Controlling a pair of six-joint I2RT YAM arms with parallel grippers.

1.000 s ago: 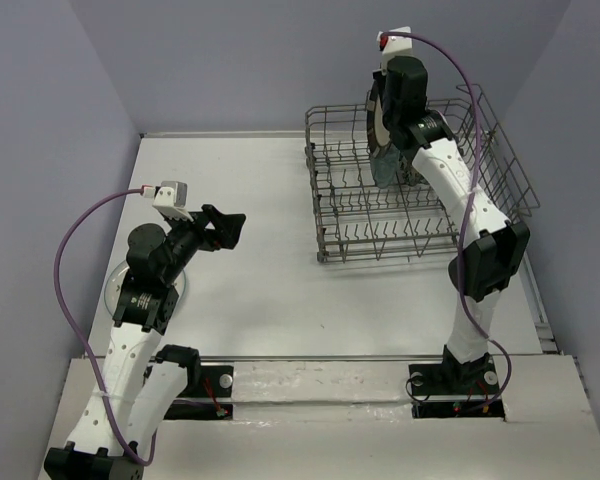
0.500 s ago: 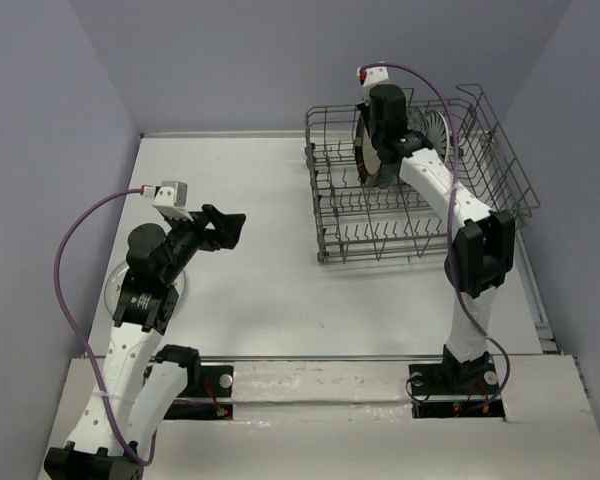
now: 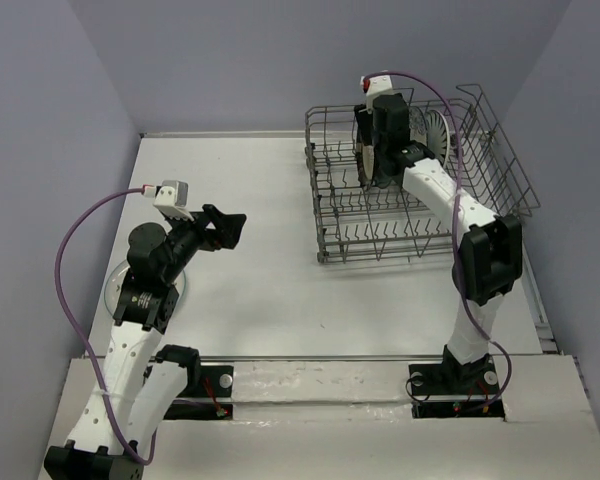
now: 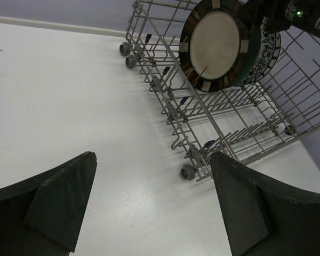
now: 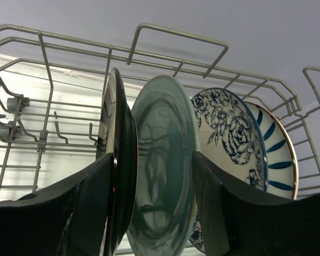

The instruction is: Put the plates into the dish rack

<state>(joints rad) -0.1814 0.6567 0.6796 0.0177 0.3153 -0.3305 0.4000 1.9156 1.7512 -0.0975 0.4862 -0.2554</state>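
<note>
The white table (image 3: 260,200) carries everything. The grey wire dish rack (image 3: 325,190) stands on it, well ahead of the left gripper (image 4: 152,157) and off to its right. The right gripper (image 5: 152,160) is down inside the rack among the upright plates.

Four plates stand on edge in a row in the rack. In the right wrist view the teal plate (image 5: 162,122) sits in the gap between that gripper's fingers (image 5: 90,208), its face turned slightly toward the camera. The brown-rimmed plate (image 4: 216,45) is seen almost edge-on, hard beside the finger at the left of that view; whether they touch cannot be told. Beyond the opposite finger comes the blue-floral plate (image 5: 229,133), and past it, farthest from the fingers, the striped plate (image 5: 274,154). The right fingers are spread wide, reaching down on either side of the teal plate without clamping it.

A fifth plate (image 3: 113,278) lies flat on the table behind the left fingers (image 4: 58,208), back beneath that arm, which hides most of it; its pattern cannot be made out.

The left fingers are spread wide too, with nothing between them, held above bare table.
</note>
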